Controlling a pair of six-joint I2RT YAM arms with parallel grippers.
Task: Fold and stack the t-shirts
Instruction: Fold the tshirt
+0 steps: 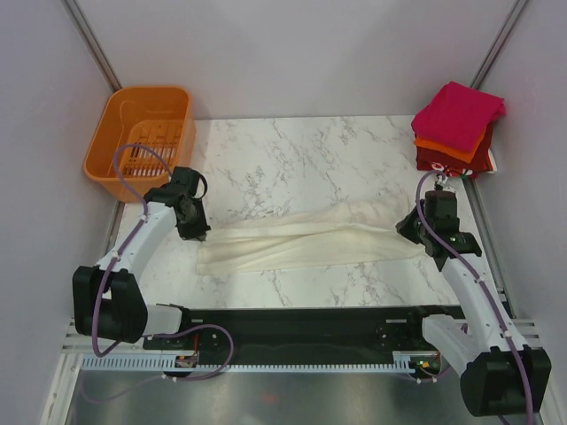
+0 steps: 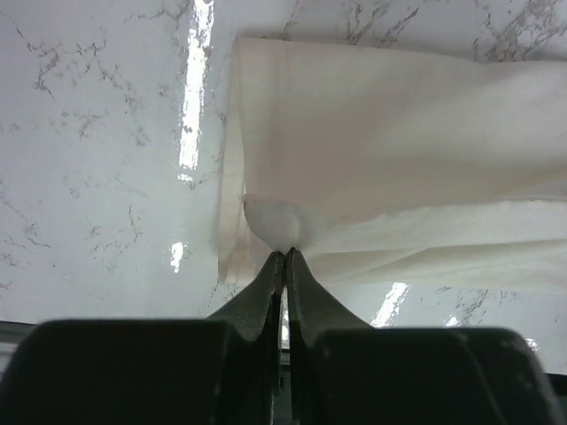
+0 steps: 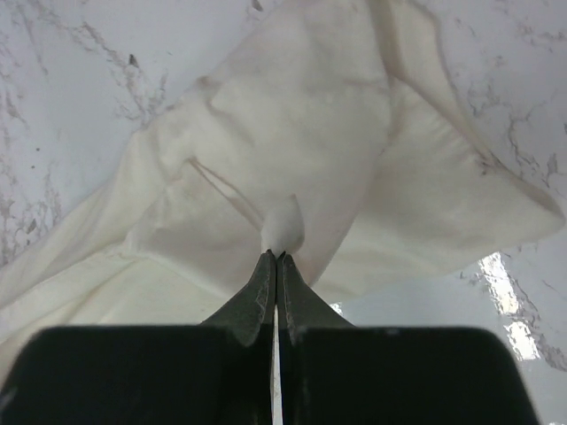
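Left end effector and right end effector clamp cream t-shirt ends.

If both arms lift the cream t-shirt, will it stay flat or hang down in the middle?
Probably floppy: the cream t-shirt lies in soft folds, so its middle may sag between the left end effector and the right end effector. It looks thin and light; each holds only a small pinch of cloth, which might slip if pulled hard.
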